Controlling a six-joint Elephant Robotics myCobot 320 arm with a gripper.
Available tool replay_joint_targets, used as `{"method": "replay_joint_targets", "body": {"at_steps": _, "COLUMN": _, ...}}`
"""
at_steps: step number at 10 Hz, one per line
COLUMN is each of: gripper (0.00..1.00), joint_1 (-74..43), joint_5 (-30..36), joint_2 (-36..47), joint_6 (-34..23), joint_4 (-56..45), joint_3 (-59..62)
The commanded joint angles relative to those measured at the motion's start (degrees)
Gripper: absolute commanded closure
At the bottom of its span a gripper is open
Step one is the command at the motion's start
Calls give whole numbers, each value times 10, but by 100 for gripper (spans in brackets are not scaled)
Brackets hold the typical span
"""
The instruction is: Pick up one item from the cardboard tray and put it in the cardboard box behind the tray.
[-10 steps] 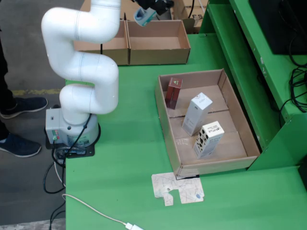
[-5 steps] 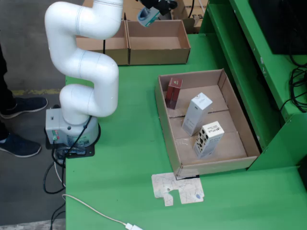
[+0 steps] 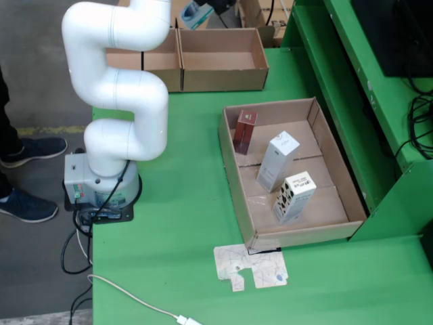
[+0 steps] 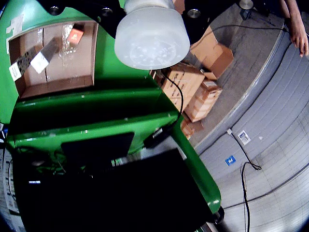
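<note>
Fixed view: even, diffuse overhead light, soft short shadows inside the shallow brown cardboard tray; mild softness throughout. Gripper view: strong fisheye bending at edges; translucent white round cup blurred, probably too close; lower half underexposed.

A green bench fills the fixed view, with grey concrete floor to its left. Below the hand, the riding view shows stacked cartons and what seems a corrugated grey wall.
</note>
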Motion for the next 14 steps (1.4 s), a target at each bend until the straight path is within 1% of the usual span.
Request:
{"method": "replay_joint_targets", "body": {"at_steps": 1, "gripper": 100, "joint_1": 51, "joint_5": -13, "joint_2": 15, "joint_6": 25, "joint_4": -22, "joint_3": 8}}
{"method": "replay_joint_targets", "body": {"at_steps": 2, "gripper": 100, "joint_1": 146, "joint_5": -38, "joint_2": 32, "joint_6": 95, "joint_4": -72, "joint_3": 8}}
{"method": "replay_joint_targets", "body": {"at_steps": 5, "gripper": 100, "joint_1": 145, "joint_5": -47, "joint_2": 9, "joint_6": 99, "joint_4": -73, "joint_3": 8}}
{"method": "replay_joint_targets", "body": {"at_steps": 6, "gripper": 100, "joint_1": 159, "joint_5": -45, "joint_2": 7, "joint_6": 126, "joint_4": -109, "joint_3": 8}}
{"method": "replay_joint_targets", "body": {"at_steps": 7, "gripper": 100, "joint_1": 159, "joint_5": -45, "joint_2": 7, "joint_6": 126, "joint_4": -109, "joint_3": 8}}
{"method": "replay_joint_targets", "body": {"at_steps": 8, "gripper": 100, "joint_1": 161, "joint_5": -41, "joint_2": 3, "joint_6": 152, "joint_4": -141, "joint_3": 8}}
{"method": "replay_joint_targets", "body": {"at_steps": 9, "gripper": 100, "joint_1": 161, "joint_5": -41, "joint_2": 3, "joint_6": 152, "joint_4": -141, "joint_3": 8}}
{"method": "replay_joint_targets", "body": {"at_steps": 10, "gripper": 100, "joint_1": 159, "joint_5": -35, "joint_2": 2, "joint_6": 168, "joint_4": -162, "joint_3": 8}}
{"method": "replay_joint_targets", "body": {"at_steps": 11, "gripper": 100, "joint_1": 181, "joint_5": -40, "joint_2": 11, "joint_6": 199, "joint_4": -199, "joint_3": 8}}
{"method": "replay_joint_targets", "body": {"at_steps": 12, "gripper": 100, "joint_1": 181, "joint_5": -40, "joint_2": 11, "joint_6": 199, "joint_4": -199, "joint_3": 8}}
{"method": "replay_joint_targets", "body": {"at_steps": 14, "gripper": 100, "joint_1": 206, "joint_5": -57, "joint_2": 8, "joint_6": 238, "joint_4": -255, "joint_3": 8}}
